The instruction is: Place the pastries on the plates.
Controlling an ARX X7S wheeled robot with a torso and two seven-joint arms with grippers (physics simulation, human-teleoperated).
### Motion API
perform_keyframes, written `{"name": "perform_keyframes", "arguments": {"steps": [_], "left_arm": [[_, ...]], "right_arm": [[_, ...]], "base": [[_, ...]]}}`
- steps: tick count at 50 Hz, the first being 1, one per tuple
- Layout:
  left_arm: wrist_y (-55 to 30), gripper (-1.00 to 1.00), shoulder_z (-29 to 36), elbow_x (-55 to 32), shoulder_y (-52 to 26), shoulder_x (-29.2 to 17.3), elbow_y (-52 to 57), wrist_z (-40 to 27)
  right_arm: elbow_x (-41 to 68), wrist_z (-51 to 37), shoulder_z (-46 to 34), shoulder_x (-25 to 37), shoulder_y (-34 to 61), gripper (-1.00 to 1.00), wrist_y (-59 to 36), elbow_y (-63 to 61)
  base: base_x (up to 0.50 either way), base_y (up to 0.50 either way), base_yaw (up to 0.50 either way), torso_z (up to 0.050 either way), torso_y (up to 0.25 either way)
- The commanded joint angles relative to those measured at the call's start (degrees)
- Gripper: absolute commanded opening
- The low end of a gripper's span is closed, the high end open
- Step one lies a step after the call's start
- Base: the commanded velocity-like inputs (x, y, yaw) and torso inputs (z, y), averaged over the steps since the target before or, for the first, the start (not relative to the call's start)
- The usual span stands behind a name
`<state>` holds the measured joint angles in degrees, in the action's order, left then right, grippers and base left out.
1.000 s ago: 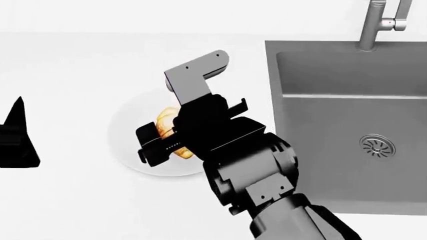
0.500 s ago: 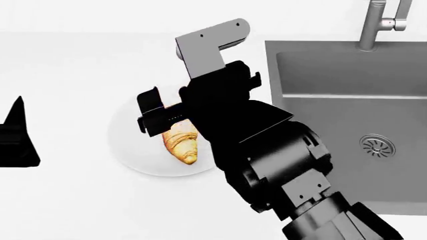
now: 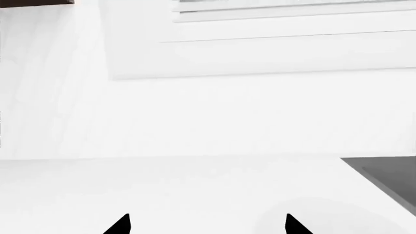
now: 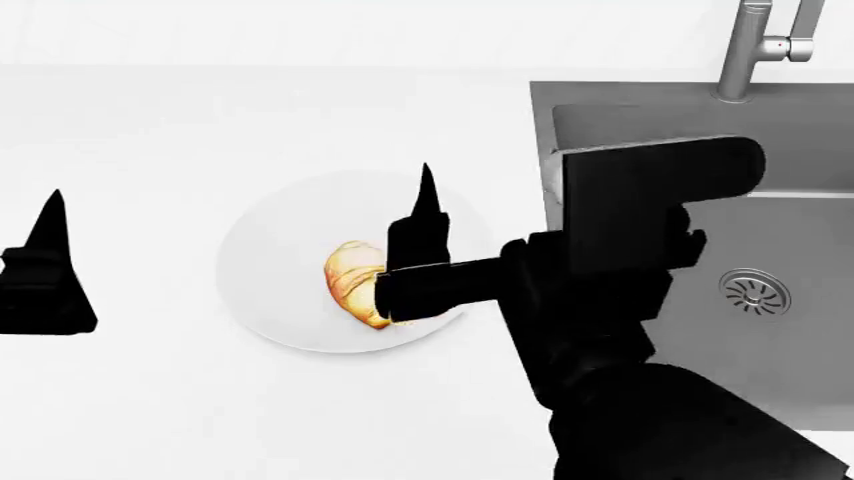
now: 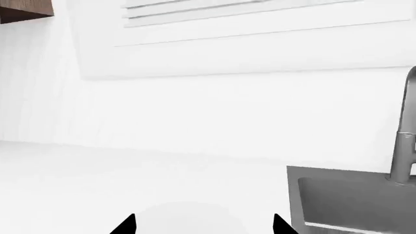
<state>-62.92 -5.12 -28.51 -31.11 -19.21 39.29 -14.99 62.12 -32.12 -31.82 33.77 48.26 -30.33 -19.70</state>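
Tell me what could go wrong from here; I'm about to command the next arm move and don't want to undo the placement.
1. The croissant lies on the plate, but the right gripper hangs just beside it; a low sweep could knock it off.
2. The sink opens next to the plate, so a nudged pastry could roll in.
3. The second pastry shows in no view, so reaching for it blind is risky.

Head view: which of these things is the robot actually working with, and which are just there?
Part of the job:
croissant, lying on the plate
plate
right gripper, above the plate, holding nothing
left gripper, off to the side

Just there:
sink
tap
drain
counter
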Motion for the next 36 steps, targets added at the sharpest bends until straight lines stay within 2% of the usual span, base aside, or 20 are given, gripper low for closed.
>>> {"name": "perform_keyframes", "arguments": {"steps": [1, 9, 16, 19, 29, 34, 36], "left_arm": [[1.26, 1.0, 1.19, 0.93, -0.41, 0.61, -1.29, 0.42], [2.21, 1.0, 3.15, 1.65, -0.52, 0.42, -1.75, 0.38], [4.95, 1.0, 6.06, 3.56, 0.3, 0.01, -3.32, 0.53], [4.18, 1.0, 4.83, 2.88, -0.05, -0.01, -2.55, 0.26], [-7.07, 1.0, -0.97, -3.38, -5.19, 0.39, 10.21, -2.86], [-19.84, 1.0, -9.74, -11.73, -12.04, 2.64, 19.76, -4.28], [-21.74, 1.0, -11.83, -16.94, -13.7, 2.23, 20.63, -6.87]], "right_arm": [[0.83, -3.36, 5.08, 6.58, -9.53, 1.0, 4.27, -10.01], [1.61, -3.69, 8.0, 9.88, -11.01, 1.0, 5.82, -11.6], [-0.7, -2.79, 5.86, 7.32, -9.42, 1.0, 5.44, -10.15], [-0.61, -4.56, 6.35, 7.95, -8.99, 1.0, 4.83, -11.28], [3.96, -12.42, 8.45, 11.49, -3.79, 1.0, 0.49, -22.64], [6.99, -16.34, 9.54, 12.84, -0.35, 1.0, -1.38, -27.6], [7.89, -17.25, 9.52, 12.85, 0.85, 1.0, -2.0, -28.75]], "base": [[0.0, 0.0, 0.0, 0.0, 0.0], [0.0, 0.0, 0.0, 0.0, 0.0], [0.0, 0.0, 0.0, 0.0, 0.0], [0.0, 0.0, 0.0, 0.0, 0.0], [0.0, 0.0, 0.0, 0.0, 0.0], [0.0, 0.0, 0.0, 0.0, 0.0], [0.0, 0.0, 0.0, 0.0, 0.0]]}}
